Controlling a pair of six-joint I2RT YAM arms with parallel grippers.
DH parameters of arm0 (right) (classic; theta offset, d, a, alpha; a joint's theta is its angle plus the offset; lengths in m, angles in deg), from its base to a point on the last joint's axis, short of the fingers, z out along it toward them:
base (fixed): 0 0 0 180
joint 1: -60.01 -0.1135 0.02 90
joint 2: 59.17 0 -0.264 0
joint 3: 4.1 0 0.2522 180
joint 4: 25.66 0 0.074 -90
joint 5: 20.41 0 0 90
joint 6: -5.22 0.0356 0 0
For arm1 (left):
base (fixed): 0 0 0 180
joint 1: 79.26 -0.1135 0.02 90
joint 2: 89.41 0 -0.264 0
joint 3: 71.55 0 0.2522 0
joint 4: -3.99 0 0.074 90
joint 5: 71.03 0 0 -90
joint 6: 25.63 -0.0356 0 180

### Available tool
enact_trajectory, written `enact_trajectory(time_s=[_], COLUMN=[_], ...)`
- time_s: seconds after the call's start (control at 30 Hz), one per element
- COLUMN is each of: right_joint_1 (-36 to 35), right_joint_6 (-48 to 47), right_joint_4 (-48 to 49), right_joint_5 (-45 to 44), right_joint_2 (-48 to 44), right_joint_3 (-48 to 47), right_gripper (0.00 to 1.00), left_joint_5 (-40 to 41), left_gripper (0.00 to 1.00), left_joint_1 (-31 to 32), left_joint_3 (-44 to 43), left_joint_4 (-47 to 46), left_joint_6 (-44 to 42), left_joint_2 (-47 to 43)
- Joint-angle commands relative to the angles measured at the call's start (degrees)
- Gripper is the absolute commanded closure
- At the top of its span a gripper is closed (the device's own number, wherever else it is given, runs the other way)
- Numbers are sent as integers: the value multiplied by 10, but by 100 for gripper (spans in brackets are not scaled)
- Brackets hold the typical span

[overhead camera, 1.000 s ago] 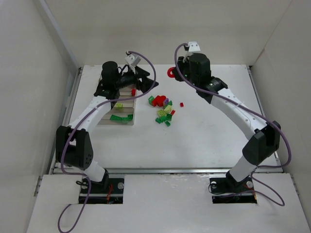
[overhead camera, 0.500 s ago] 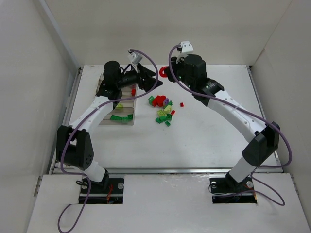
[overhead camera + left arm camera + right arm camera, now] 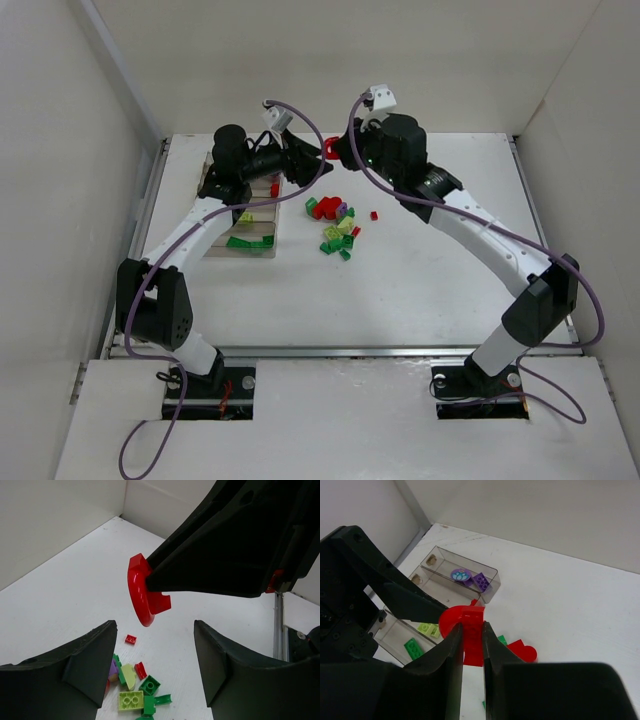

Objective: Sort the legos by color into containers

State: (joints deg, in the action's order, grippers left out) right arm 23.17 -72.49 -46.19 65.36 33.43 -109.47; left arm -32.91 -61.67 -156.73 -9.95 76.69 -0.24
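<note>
My right gripper is shut on a red arch-shaped lego and holds it in the air, close in front of my left gripper; the red piece also shows in the left wrist view. My left gripper is open and empty, its tips just short of the red lego. The clear tray lies at the left with green, lime, red and purple legos in separate compartments. A loose pile of legos lies on the table right of the tray.
One small red brick lies apart, right of the pile. White walls close the table at the back and both sides. The two arms meet above the table's far middle.
My right gripper has carried the red lego leftward to just in front of my left gripper. The left gripper has barely moved.
</note>
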Motion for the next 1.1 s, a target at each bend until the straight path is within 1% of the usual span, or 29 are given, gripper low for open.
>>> enact_trajectory(time_s=[0.0,0.1,0.17,0.2,0.23,0.27,0.33,0.37,0.47,0.57,0.6,0.63,0.67,0.7,0.8,0.83,0.87,0.9,0.97,1.03,1.07], right_joint_1=[-5,-5,-5,-5,-5,-10,-10,-10,-10,-10,-10,-10,-10,-10,-10,-10,-10,-16,-16,-16,-16], right_joint_6=[5,5,5,5,5,5,5,5,11,11,11,11,11,11,11,11,11,11,11,11,11], right_joint_4=[36,36,36,36,36,36,36,36,47,52,52,52,52,57,57,57,63,63,63,63,63], right_joint_5=[24,30,37,37,44,49,49,49,49,49,49,49,49,55,62,68,68,68,74,80,87], right_joint_2=[-22,-27,-27,-33,-33,-33,-38,-38,-44,-44,-44,-44,-44,-44,-44,-44,-44,-44,-44,-38,-38], right_joint_3=[6,20,26,31,31,31,37,37,42,43,43,43,43,43,37,37,37,37,37,37,37], right_gripper=[100,100,100,100,100,100,100,100,100,100,100,100,100,100,100,100,100,100,100,100,100], left_joint_5=[-5,0,0,0,5,5,5,5,5,-1,-1,-1,-1,-1,-1,-1,-7,-12,-12,-12,-12], left_gripper=[41,41,46,50,60,66,73,80,90,90,87,71,64,61,58,59,61,67,74,87,100], left_joint_1=[0,0,0,0,0,0,0,0,0,0,0,0,0,0,0,0,0,0,0,0,0], left_joint_3=[-23,-23,-23,-23,-23,-23,-23,-18,-11,2,2,7,8,8,8,8,8,2,2,2,-3], left_joint_4=[-37,-37,-37,-37,-37,-37,-37,-37,-37,-37,-37,-37,-37,-37,-37,-37,-37,-37,-37,-37,-37], left_joint_6=[-3,-3,-3,-3,-3,-3,-3,-3,-3,-3,2,3,3,8,8,8,8,8,8,8,8], left_joint_2=[-9,-9,-9,-9,-9,-9,-9,-9,-9,-15,-15,-20,-20,-20,-20,-20,-20,-15,-15,-15,-15])
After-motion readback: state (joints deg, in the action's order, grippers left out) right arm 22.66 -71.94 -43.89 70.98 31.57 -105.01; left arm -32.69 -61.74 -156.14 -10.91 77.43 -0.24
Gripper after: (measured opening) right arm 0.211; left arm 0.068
